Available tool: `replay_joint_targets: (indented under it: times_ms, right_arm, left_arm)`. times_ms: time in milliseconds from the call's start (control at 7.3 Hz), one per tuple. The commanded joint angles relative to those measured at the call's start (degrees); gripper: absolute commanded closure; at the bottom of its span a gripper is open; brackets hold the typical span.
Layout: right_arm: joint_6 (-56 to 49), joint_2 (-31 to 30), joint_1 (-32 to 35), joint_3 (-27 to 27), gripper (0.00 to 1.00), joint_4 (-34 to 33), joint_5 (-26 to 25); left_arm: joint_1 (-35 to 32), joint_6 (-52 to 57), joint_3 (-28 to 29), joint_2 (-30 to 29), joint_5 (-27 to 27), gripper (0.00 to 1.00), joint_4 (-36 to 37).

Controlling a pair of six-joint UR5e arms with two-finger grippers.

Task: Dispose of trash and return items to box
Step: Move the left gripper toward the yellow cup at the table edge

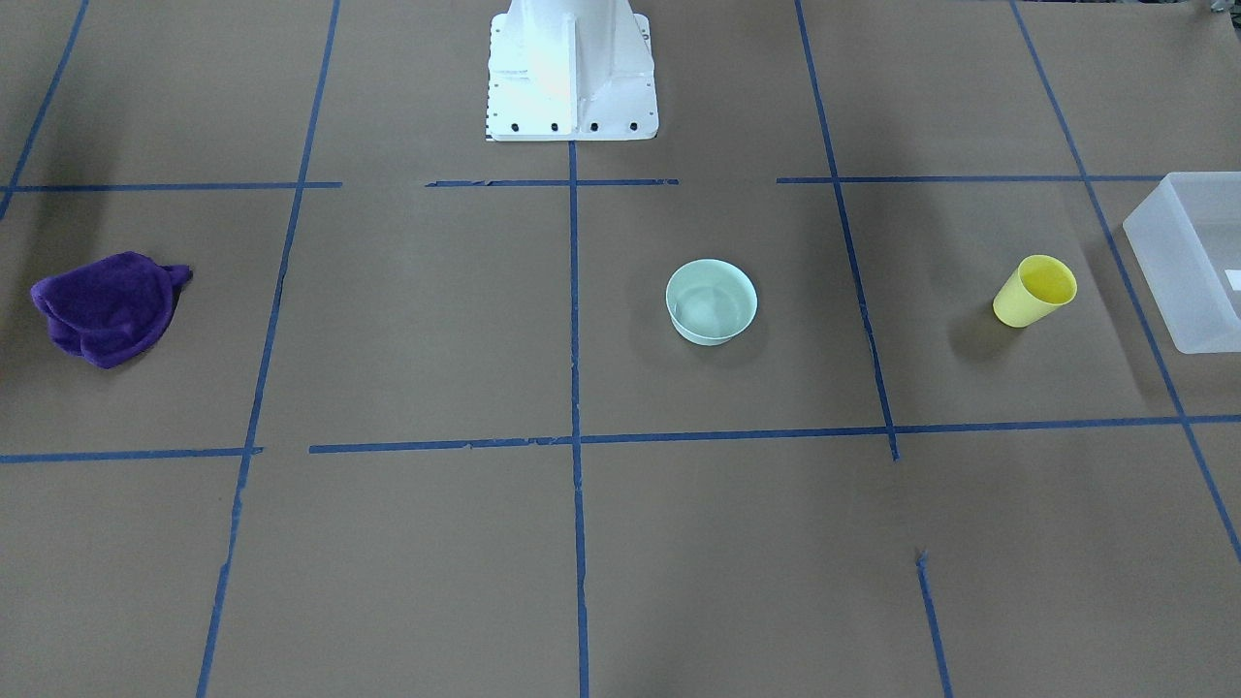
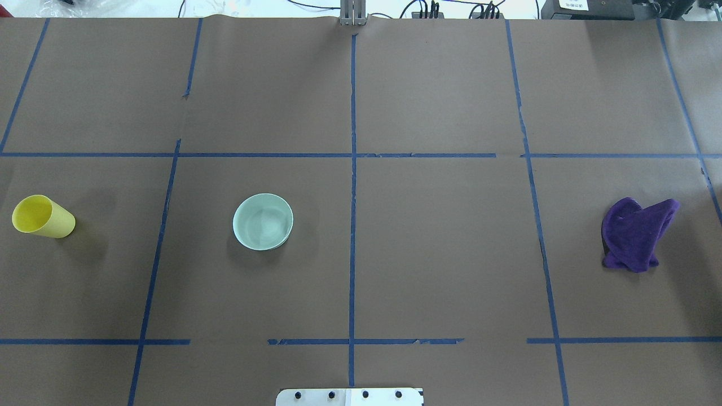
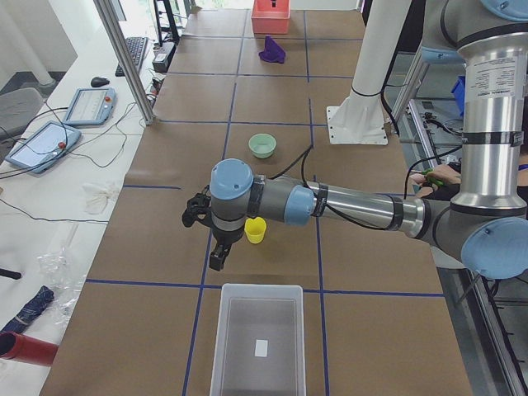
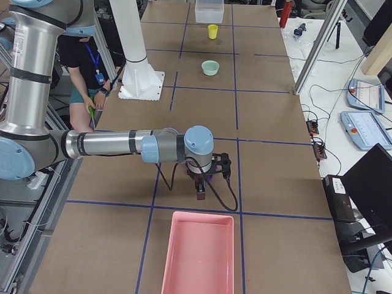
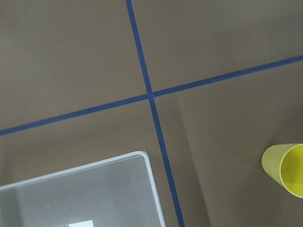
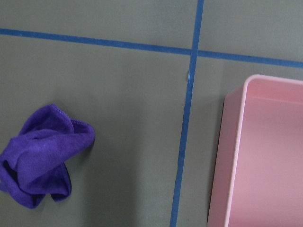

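Note:
The yellow cup [image 1: 1035, 291] stands on the brown table, next to the translucent box [image 1: 1193, 257]. The mint-green bowl [image 1: 711, 301] sits open side up near the table's middle. Both also show in the overhead view: cup [image 2: 42, 217], bowl [image 2: 263, 221]. My left gripper [image 3: 216, 261] hangs above the table between the cup [image 3: 256, 230] and the box [image 3: 257, 338]; it is open. My right gripper [image 4: 201, 195] hangs over the far end near the purple cloth [image 4: 209, 177]; it is open too.
A purple cloth [image 2: 637, 232] lies crumpled on my right side, next to a pink bin [image 4: 199, 254], seen too in the right wrist view [image 6: 265, 156]. The white robot base [image 1: 570, 73] stands at the table's edge. Blue tape lines grid the table.

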Motion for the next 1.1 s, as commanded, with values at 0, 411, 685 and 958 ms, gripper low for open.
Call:
replay_joint_targets:
  times_ms: [0, 411, 685, 958]
  right_arm:
    - [0.2, 6.1, -0.1, -0.2, 0.0, 0.2, -0.1]
    - [0.2, 9.2, 0.0, -1.5, 0.0, 2.9, 0.0]
    - [0.3, 9.1, -0.5, -2.9, 0.0, 8.3, 0.1]
    - [0.2, 9.1, -1.3, -4.3, 0.0, 8.7, -0.1]
  left_arm:
    - [0.6, -0.5, 5.2, -2.8, -0.1, 0.0, -15.4]
    - [1.4, -25.8, 10.5, -4.8, -0.4, 0.0, -41.7]
    - [10.3, -30.6, 10.0, -3.8, 0.7, 0.0, -44.1]
    - [22.4, -47.7, 8.4, 0.1, 15.2, 0.0, -48.0]
